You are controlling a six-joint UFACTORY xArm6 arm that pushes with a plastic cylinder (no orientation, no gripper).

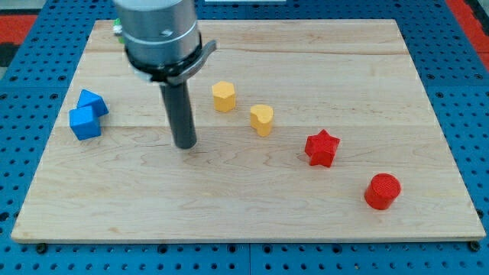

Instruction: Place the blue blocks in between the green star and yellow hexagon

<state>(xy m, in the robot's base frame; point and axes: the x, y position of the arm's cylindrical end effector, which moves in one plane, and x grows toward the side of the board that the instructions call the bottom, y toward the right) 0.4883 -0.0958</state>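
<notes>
Red cylinder point(381, 191) sits closest, low on the view's right of the wooden surface point(252, 206). Up and left of it is a red star point(322, 148), then a yellow heart point(262, 120), then the yellow hexagon point(224, 96). Two blue blocks point(88, 114) touch each other far on the view's left; the pair's long line tilts up toward the right. My tip point(185, 145) rests between them and the hexagon, touching nothing. No end effector is here, just a rod. A bit of green point(117, 28) peeks behind the arm.
</notes>
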